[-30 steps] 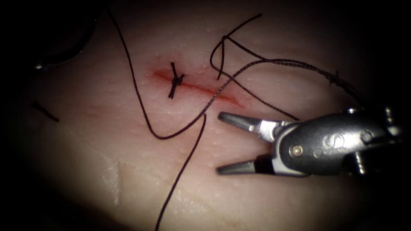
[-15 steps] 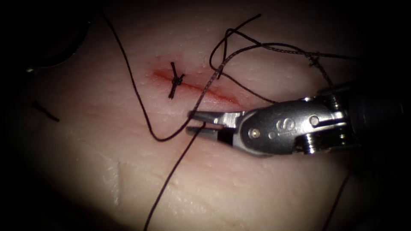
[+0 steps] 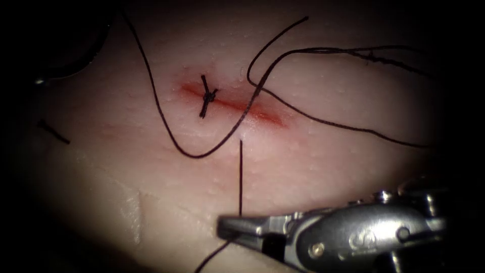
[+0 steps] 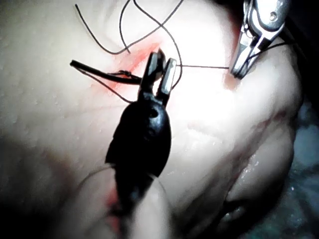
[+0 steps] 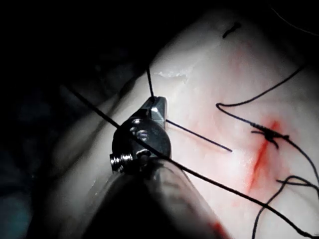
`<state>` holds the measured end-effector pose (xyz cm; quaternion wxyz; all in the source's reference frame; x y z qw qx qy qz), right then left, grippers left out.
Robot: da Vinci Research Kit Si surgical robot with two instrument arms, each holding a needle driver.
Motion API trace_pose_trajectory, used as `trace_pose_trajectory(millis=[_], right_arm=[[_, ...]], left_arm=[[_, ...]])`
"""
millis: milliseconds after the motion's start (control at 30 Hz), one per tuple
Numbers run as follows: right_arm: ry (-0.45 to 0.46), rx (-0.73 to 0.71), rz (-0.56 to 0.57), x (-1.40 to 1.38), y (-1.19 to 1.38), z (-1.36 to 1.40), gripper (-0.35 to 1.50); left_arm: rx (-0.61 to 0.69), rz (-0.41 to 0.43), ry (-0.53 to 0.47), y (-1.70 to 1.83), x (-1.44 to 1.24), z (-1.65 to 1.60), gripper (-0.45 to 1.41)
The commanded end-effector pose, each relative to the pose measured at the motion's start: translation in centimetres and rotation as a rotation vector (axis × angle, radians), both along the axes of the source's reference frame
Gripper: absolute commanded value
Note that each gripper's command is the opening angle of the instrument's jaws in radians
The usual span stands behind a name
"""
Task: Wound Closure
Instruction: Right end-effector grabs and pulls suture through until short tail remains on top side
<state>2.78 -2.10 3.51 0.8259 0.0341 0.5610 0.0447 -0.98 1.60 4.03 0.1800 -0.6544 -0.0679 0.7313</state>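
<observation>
The red cut [image 3: 237, 106] runs slantwise across the tissue [image 3: 313, 167], with one tied stitch [image 3: 206, 96] near its left end. My right tool [image 3: 227, 230] is low at the front, jaws shut on the thread [image 3: 240, 177]. That strand runs straight and taut from the jaws up to the tissue just in front of the cut. The right wrist view has the same grip [image 5: 157, 107] and the stitch [image 5: 269, 133]. My left tool [image 4: 162, 64] is out of the endoscope view, jaws open.
Loose thread loops [image 3: 313, 119] lie over the tissue right of the cut, and another strand [image 3: 151, 86] sweeps from the upper left around the stitch. A short cut end of thread [image 3: 53, 131] lies at the far left. The right tool's tips [image 4: 238, 67] appear in the left wrist view.
The right tool was open beside the cut, shut on the thread at the cut's front edge, then moved down toward the front, drawing that strand taut. The loops on the right shifted.
</observation>
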Motion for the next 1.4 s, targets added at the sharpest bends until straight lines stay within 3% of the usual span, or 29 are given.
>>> trace_pose_trajectory(millis=[33, 333, 800, 867, 900, 933, 967, 1033, 1100, 1200, 1400], right_arm=[[0.014, 0.006, -0.017, 0.09, -0.24, -0.13, -0.35], [0.042, -0.001, -0.08, 0.15, -0.7, -0.58, -0.35], [0.086, -0.01, -0.184, 0.06, -1.33, -1.03, -0.35], [0.087, -0.005, -0.181, 0.05, -1.27, -1.06, -0.35], [0.086, 0.011, -0.172, 0.05, -1.19, -1.05, -0.13], [0.088, 0.025, -0.129, 0.02, -1.04, -1.01, 0.74], [0.079, 0.024, -0.109, 0.01, -0.96, -0.98, 1.03], [0.061, 0.029, -0.08, -0.06, -0.77, -0.88, 1.13], [0.04, 0.041, -0.043, -0.19, -0.41, -0.58, 1.14], [0.019, 0.045, -0.011, -0.28, -0.13, -0.29, 1.13], [0.004, 0.046, 0.026, -0.38, 0.19, 0.04, 1.03]], left_arm=[[0.004, 0.001, -0.001, -0.07, -0.06, 0.05, -0.45], [0.004, 0.001, -0.001, -0.07, -0.06, 0.05, -0.45], [0.006, 0.001, -0.002, -0.05, -0.05, 0.04, -0.45], [0.006, 0.001, -0.002, -0.05, -0.05, 0.04, -0.45], [0.006, 0.001, -0.002, -0.05, -0.05, 0.04, -0.45], [0.006, 0.001, -0.002, -0.05, -0.05, 0.04, -0.45], [0.006, 0.001, -0.002, -0.05, -0.05, 0.04, -0.45], [0.006, 0.001, -0.002, -0.05, -0.05, 0.04, -0.45], [0.006, 0.001, -0.002, -0.05, -0.05, 0.04, -0.45], [0.006, 0.001, -0.002, -0.05, -0.05, 0.04, -0.45], [0.006, 0.002, -0.002, -0.05, -0.04, 0.04, -0.45]])
